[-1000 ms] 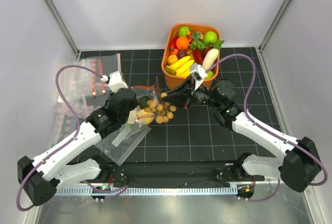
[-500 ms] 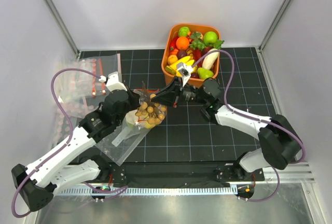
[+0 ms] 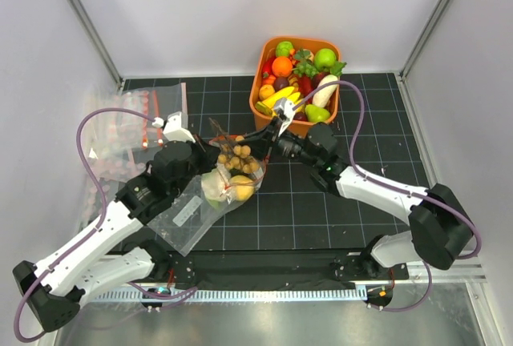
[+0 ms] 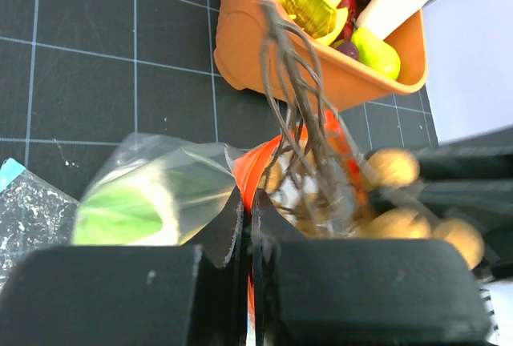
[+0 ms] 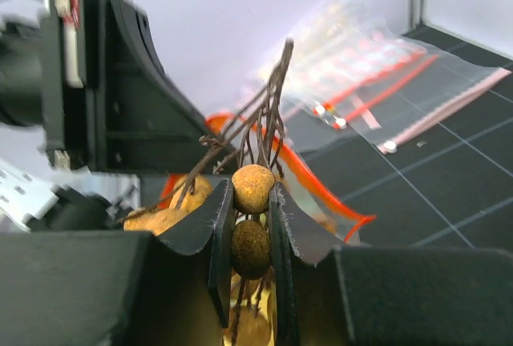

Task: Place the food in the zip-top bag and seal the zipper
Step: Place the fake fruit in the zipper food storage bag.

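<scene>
Black gridded mat [image 3: 321,202] lies below; left gripper [image 4: 247,202] pinches the zip-top bag [image 4: 152,194] at its zipper [image 4: 252,162]; right gripper [image 5: 250,226], just opposite, clamps the cluster of brown balls [image 5: 253,186].

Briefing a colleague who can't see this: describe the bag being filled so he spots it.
From the orange bin at the back, come nearer and leftward to the zip-top bag. Unlike the flat bags at far left, it bulges with toy food and bears a white label.

one orange basket [image 3: 258,99], one zip-top bag [image 3: 187,216], one cluster of brown balls [image 3: 238,158], one yellow fruit [image 3: 242,188].
</scene>
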You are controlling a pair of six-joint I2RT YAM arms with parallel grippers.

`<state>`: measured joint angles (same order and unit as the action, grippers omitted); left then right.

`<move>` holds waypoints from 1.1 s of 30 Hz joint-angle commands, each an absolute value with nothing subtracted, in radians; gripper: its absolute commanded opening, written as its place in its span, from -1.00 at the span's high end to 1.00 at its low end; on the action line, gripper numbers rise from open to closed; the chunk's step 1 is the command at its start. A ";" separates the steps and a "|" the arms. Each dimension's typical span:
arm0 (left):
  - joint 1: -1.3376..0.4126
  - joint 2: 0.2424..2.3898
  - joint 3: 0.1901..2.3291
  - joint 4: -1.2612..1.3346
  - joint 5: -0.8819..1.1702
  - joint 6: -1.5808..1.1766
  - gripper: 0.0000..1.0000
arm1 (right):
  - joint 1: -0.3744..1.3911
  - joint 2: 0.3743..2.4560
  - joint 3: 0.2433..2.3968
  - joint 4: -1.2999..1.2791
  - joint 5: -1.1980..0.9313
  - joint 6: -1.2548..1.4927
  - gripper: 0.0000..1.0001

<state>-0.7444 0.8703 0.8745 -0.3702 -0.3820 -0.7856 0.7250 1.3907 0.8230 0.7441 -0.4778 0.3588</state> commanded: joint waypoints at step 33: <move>-0.742 0.845 0.907 -0.339 -0.414 -0.792 0.92 | 0.962 1.393 1.008 0.195 -0.106 -0.173 0.27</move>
